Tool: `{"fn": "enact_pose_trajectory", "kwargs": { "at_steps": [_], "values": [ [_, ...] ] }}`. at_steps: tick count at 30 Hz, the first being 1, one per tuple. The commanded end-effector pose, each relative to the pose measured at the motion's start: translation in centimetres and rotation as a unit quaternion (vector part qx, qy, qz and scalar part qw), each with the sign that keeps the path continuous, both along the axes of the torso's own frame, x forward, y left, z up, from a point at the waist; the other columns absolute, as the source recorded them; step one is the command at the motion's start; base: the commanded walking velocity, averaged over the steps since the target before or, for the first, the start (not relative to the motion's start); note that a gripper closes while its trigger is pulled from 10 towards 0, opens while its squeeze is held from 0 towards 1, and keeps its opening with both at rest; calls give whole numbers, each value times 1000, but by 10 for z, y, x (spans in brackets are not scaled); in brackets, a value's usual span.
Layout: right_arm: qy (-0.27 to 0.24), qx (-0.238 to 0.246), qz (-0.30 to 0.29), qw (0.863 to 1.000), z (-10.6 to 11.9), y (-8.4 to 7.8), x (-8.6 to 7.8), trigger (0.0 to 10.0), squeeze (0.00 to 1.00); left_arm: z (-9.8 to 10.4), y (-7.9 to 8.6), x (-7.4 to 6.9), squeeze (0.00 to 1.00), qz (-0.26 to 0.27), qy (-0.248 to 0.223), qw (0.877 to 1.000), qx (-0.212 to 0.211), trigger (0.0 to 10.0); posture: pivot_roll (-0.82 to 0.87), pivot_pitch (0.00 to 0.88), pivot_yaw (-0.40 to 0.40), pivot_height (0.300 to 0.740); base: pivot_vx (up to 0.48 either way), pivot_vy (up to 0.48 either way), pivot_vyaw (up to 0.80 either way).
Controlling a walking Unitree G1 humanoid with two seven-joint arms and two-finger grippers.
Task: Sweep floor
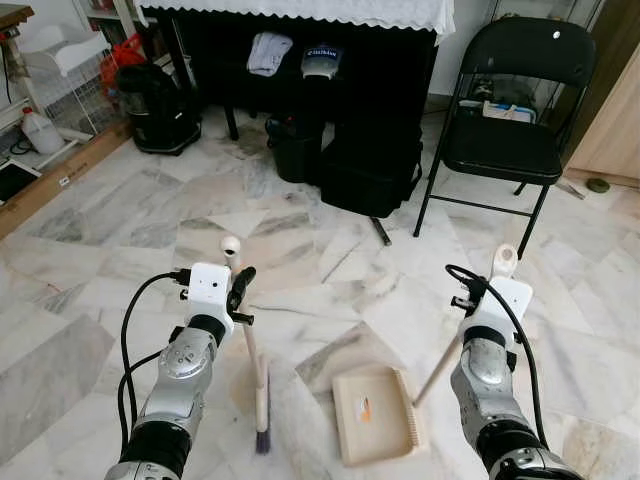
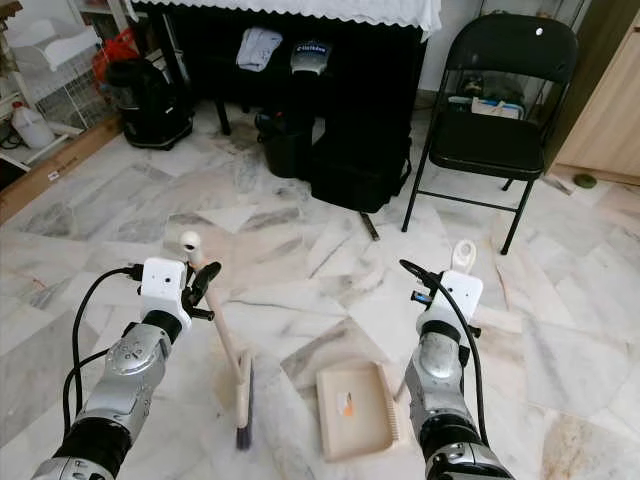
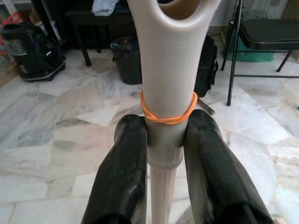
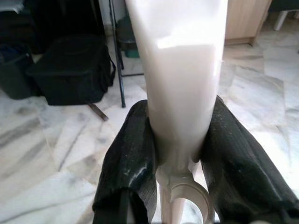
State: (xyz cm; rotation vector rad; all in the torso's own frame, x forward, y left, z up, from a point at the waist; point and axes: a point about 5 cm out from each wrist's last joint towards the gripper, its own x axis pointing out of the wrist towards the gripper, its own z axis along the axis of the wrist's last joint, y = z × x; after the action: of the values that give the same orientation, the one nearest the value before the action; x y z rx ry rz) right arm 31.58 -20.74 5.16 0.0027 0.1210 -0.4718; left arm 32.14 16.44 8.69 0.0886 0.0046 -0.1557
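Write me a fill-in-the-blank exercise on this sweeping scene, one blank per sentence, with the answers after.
1. The left gripper is shut on the handle of the ____.
2. The right gripper holds the long handle of the beige ____.
3. An ____ rubber band circles the broom handle just above the fingers.
4. The small sticker on the dustpan is ____ in colour.

Missing words: broom; dustpan; orange; orange
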Motion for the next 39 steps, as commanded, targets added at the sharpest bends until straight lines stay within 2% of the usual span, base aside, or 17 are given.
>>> {"fn": "enact_pose_trajectory", "kwargs": {
  "at_steps": [1, 12, 26, 27, 30, 31, 32, 33, 34, 39],
  "values": [
    [3, 0, -8, 1000, 0, -2, -1, 10000, 0, 7, 3, 0, 0, 3, -16, 1000, 0, 10000, -18, 96, 37, 740, 0, 0, 0],
    [6, -22, -14, 1000, -1, -4, -3, 10000, 0, 5, 3, -2, 0, 3, -12, 1000, 0, 10000, -17, 112, 38, 740, 0, 0, 0],
    [13, -16, -2, 1000, -4, 0, -3, 10000, 0, 2, 3, -5, 0, 2, -8, 1000, 0, 10000, -17, 120, 34, 740, 0, 0, 0],
    [11, -16, -1, 1000, -3, 0, -3, 10000, 1000, 2, 3, -5, 0, 2, -7, 1000, 0, 10000, -18, 121, 33, 740, 0, 0, 0],
    [10, -18, -1, 1000, -3, 0, -3, 10000, 1000, 2, 3, -5, 0, 1, -6, 1000, 0, 10000, -17, 122, 33, 740, 0, 0, 0],
    [11, -21, -1, 1000, -3, 0, -3, 10000, 957, 2, 3, -5, 0, 1, -5, 1000, 0, 10000, -17, 122, 33, 740, 0, 0, 0],
    [12, -23, -2, 1000, -3, 0, -3, 10000, 745, 2, 3, -5, 0, 1, -5, 1000, 0, 10000, -17, 122, 33, 740, 0, 0, 0],
    [12, -23, -2, 1000, -3, 0, -2, 10000, 745, 2, 3, -5, 0, 1, -5, 1000, 0, 10000, -16, 122, 32, 740, 0, 0, 0],
    [12, -24, -3, 1000, -2, 0, -2, 10000, 0, 2, 3, -5, 0, 0, -5, 1000, 0, 10000, -16, 122, 32, 740, 0, 0, 0],
    [10, -25, -1, 1000, -2, 0, -2, 10000, 0, 2, 3, -5, 0, -2, -4, 1000, 0, 10000, -16, 122, 32, 740, 0, 0, 0]
  ]
}}
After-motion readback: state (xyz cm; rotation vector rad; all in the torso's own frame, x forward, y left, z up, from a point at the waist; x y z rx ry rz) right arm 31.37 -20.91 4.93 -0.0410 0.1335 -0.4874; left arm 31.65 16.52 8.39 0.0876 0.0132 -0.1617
